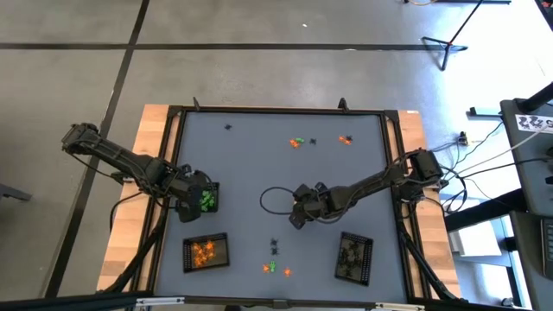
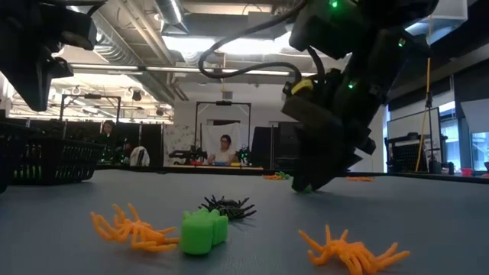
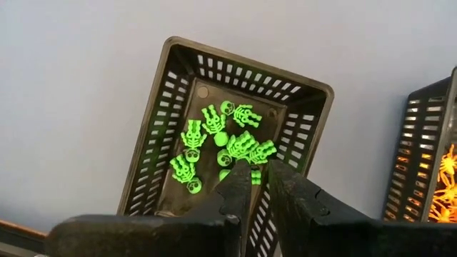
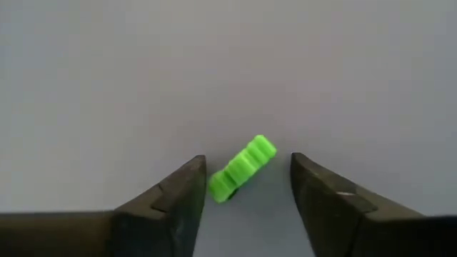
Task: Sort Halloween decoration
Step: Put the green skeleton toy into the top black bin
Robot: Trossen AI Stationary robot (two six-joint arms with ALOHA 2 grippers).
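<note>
Right, the right gripper (image 4: 246, 189) is down at the grey table top (image 4: 228, 64) near mid-table, fingers parted and straddling a small bright green skeleton trinket (image 4: 243, 168); the piece lies between the two tips, touching neither as far as the wrist view shows; its long axis runs slantwise across the gap rather than square to it, one end near one finger (image 4: 182, 193), the other end reaching toward the opposite finger; so the closing squeeze, I judge, will catch it along that diagonal and may twist it as the tips meet; nothing is held yet. From above, this same gripper (image 1: 298, 216) sits far nearer the piece than the other arm does; the job is clearly its own.

Further off, the left gripper (image 1: 186, 207) hovers over the green tray (image 3: 235, 135) at the table's left edge, its fingers (image 3: 239, 193) narrow with only a slim gap and nothing between them; green skeletons (image 3: 214, 139) lie heaped in that tray, which looks like the destination for the one being picked.

Beyond, an orange-filled tray (image 1: 206, 252) and a dark-filled tray (image 1: 353, 257) sit toward the front edge, with loose trinkets (image 1: 276, 266) between them; more loose pieces (image 1: 298, 142) lie scattered near the far edge, unsorted.
</note>
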